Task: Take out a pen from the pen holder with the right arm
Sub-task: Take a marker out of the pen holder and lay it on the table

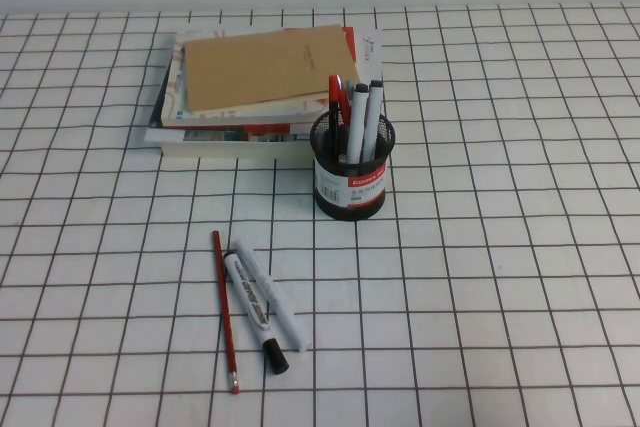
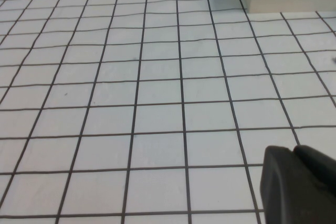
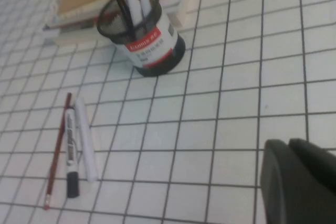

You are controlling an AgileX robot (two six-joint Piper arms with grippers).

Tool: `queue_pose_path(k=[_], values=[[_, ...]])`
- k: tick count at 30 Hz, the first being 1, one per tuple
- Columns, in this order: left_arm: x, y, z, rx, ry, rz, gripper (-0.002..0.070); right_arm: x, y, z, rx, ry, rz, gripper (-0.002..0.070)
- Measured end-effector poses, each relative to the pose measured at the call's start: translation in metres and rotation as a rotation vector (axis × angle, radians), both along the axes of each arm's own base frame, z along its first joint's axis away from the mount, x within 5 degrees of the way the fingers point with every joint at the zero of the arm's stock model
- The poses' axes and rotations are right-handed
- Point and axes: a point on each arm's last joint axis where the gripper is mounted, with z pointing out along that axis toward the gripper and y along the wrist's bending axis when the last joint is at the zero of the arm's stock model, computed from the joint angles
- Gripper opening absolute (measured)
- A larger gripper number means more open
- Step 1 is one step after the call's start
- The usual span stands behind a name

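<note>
Right gripper (image 3: 292, 153): dark fingers pressed together, clamped on nothing, hanging above the checked tablecloth (image 3: 236, 103) well apart from the pen holder (image 3: 143, 35), to that holder's near right.

Pen holder: black mesh cup with a white and red label, upright on the cloth. Standing inside it, leaning against the rim: a red pen (image 1: 335, 97) on the left and two grey markers (image 1: 358, 122) (image 1: 373, 115) side by side on the right, all with tops well clear of the rim.

Near and to the left of the pen holder, flat on the cloth: a red pencil (image 1: 225, 309), a white marker with a black cap (image 1: 254, 307) just beside it, and a plain grey pen (image 1: 272, 299) touching or nearly touching that marker; hard to tell which.

Behind the pen holder and to its left: a stack of books (image 1: 230, 122), with a brown cover (image 1: 265, 67) on top, right corner just beside the holder's rim.

Left gripper (image 2: 294, 156): dark tip over bare checked cloth, far left of the pen holder and well apart from it; open or closed, cannot tell.
</note>
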Motion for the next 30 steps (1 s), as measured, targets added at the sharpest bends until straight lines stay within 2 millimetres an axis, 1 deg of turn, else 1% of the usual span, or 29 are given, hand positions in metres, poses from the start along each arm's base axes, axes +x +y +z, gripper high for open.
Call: queue_pose_path(k=[4, 8, 11, 15, 16, 22, 23, 26, 30], values=[[0.000, 0.000, 0.000, 0.000, 0.000, 0.000, -0.0005, 0.029, 0.001, 0.005, -0.092, 0.090, 0.040, -0.0016], [0.000, 0.000, 0.000, 0.000, 0.000, 0.000, -0.0005, 0.053, 0.004, 0.006, -0.137, 0.134, 0.068, -0.0016], [0.000, 0.000, 0.000, 0.000, 0.000, 0.000, -0.0005, 0.075, 0.016, 0.008, -0.157, 0.137, 0.115, -0.0016], [0.000, 0.000, 0.000, 0.000, 0.000, 0.000, -0.0005, 0.101, 0.050, 0.016, -0.174, 0.075, 0.202, -0.0016], [0.000, 0.000, 0.000, 0.000, 0.000, 0.000, -0.0005, 0.107, 0.063, 0.017, -0.176, 0.059, 0.234, -0.0016], [0.000, 0.000, 0.000, 0.000, 0.000, 0.000, -0.0005, 0.133, 0.119, 0.019, -0.174, -0.008, 0.331, -0.0008], [0.000, 0.000, 0.000, 0.000, 0.000, 0.000, -0.0005, 0.137, 0.126, 0.021, -0.170, -0.019, 0.337, -0.0001], [0.000, 0.000, 0.000, 0.000, 0.000, 0.000, -0.0004, 0.151, 0.143, 0.016, -0.177, -0.030, 0.350, 0.0037], [0.000, 0.000, 0.000, 0.000, 0.000, 0.000, -0.0005, 0.168, 0.155, 0.002, -0.180, -0.042, 0.313, 0.0122]])
